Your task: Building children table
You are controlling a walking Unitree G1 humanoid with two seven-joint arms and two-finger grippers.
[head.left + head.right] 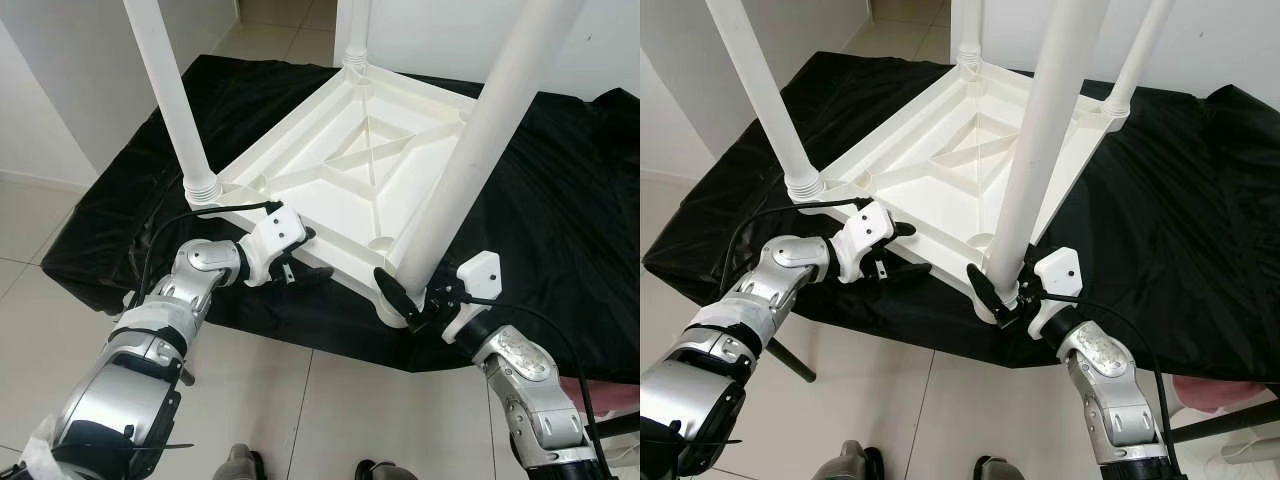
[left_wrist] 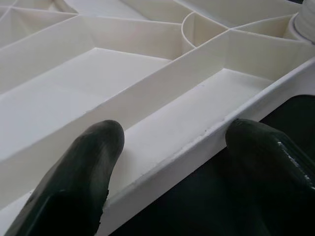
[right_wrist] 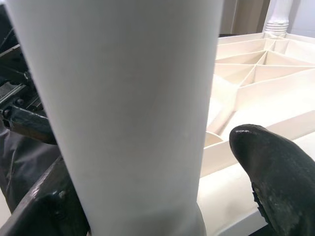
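Note:
A white plastic children's table [image 1: 300,190] lies upside down on a black cloth [image 1: 560,200], its legs pointing up. My left gripper [image 1: 308,255] is open and straddles the table's near rim [image 2: 197,142], one finger [image 2: 88,162] inside the ribbed underside, the other [image 2: 266,157] outside over the cloth. My right gripper [image 1: 420,300] is open around the base of the near right leg [image 1: 470,150]. One finger [image 3: 44,201] lies against that leg [image 3: 128,98]; the other finger [image 3: 270,167] stands a little off it.
The near left leg [image 1: 170,90] and a far leg [image 1: 358,30] rise beside my arms. The cloth hangs over the surface's front edge above a tiled floor [image 1: 330,410]. A white wall [image 1: 60,80] stands at the left. Something pink [image 1: 1210,392] lies low right.

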